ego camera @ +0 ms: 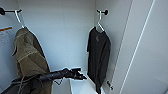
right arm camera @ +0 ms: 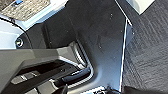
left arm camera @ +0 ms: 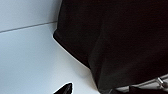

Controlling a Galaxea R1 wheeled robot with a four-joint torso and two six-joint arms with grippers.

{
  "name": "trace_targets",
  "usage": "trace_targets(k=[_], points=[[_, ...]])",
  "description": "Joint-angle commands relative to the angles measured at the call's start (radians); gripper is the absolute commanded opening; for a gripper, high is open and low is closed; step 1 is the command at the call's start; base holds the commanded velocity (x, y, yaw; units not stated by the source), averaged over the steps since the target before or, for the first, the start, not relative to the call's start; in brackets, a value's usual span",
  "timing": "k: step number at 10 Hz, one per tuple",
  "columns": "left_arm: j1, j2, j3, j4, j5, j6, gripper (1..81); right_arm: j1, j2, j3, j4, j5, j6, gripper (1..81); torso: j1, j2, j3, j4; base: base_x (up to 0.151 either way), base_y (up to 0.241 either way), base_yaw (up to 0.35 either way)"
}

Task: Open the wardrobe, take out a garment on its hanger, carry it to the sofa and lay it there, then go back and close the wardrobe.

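White panels of the open wardrobe [ego camera: 72, 30] take up most of the head view, with one door [ego camera: 147, 50] swung aside at the right and cut off by the picture's edge. Hung on a black hook [ego camera: 103, 12] high on the wardrobe's right inner wall is the white hanger [ego camera: 100, 23], and the black garment [ego camera: 98, 57] hangs from it, its lower hem near the wardrobe's floor; most of the hanger is hidden inside the cloth. Across the wardrobe, on the opposite wall, an olive-brown jacket [ego camera: 28, 57] hangs from a second hanger [ego camera: 18, 17]; its lower part is hidden behind the left arm. The left gripper [ego camera: 78, 74] reaches into the wardrobe low down, just beside the garment's hem but apart from it, and whether its fingers are spread or pressed together I cannot tell. From the left wrist camera the garment [left arm camera: 117, 42] looms large and dark against the white wall. Beneath the right wrist lies grey carpet [right arm camera: 147, 50].
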Motion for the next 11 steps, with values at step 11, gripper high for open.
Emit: trace_targets(k=[11], points=[[-0.678, 0.039, 0.046, -0.189, -0.228, -0.395, 81.1, 0.027, 0.016, 0.028, -0.008, -0.039, -0.001, 81.1, 0.000, 0.000, -0.001, -0.087, 0.000, 0.000, 0.000]])
